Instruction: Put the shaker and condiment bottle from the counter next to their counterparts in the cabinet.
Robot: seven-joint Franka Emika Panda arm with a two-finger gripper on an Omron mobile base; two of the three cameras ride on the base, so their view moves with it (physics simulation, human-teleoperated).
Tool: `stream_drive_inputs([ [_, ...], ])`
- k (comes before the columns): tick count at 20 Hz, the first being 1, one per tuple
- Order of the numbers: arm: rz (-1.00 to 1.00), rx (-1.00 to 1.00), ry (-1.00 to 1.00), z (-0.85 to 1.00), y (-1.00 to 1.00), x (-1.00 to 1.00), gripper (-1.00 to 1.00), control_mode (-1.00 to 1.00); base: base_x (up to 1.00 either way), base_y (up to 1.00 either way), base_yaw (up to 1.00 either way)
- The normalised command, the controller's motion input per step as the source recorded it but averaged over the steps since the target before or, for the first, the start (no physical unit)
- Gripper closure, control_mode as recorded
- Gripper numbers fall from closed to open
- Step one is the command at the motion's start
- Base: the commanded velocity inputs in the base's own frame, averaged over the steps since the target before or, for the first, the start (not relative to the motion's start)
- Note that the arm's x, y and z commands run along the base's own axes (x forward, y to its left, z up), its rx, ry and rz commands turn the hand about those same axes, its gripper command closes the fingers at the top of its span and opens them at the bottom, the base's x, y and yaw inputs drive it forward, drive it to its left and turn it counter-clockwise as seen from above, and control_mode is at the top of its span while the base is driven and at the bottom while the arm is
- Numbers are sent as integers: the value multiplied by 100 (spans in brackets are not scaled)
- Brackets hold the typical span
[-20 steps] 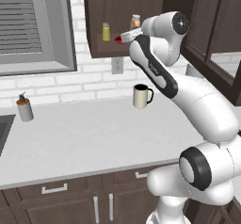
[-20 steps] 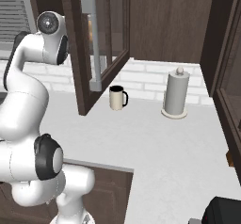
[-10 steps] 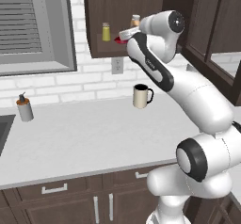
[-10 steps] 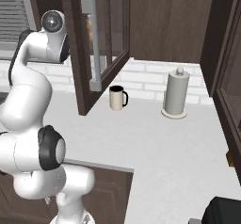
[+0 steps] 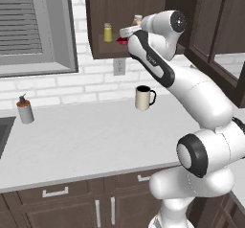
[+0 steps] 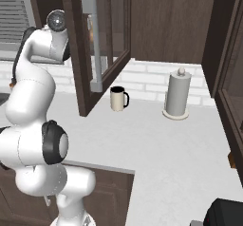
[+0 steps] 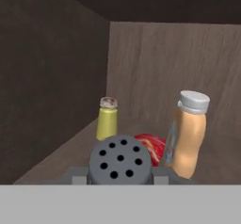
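Hand view, bottom centre: your fingers pinch the shaker [image 7: 120,165] inside the cabinet [image 7: 56,96]. The condiment bottle [image 7: 188,133] already stands right of centre, beside the red item [image 7: 149,146] and yellow-green shaker [image 7: 107,118]. You need to move the held shaker further in, then release.

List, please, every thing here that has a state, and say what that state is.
hand: shut on the shaker
shaker: held, holed cap facing the camera
condiment bottle: upright on the cabinet shelf, cap on
yellow-green shaker: upright on the shelf
red item: lying low on the shelf
cabinet: open
mug: upright on the counter
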Motion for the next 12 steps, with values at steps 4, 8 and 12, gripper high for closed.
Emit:
stream_drive_inputs([
  [4, 4, 1, 1, 0, 23, 0, 100, -100, 0, 0, 0],
  [8, 4, 0, 2, 0, 29, 0, 100, -100, 0, 0, 0],
  [12, 3, 1, 0, 0, 9, 7, 100, -100, 0, 0, 0],
])
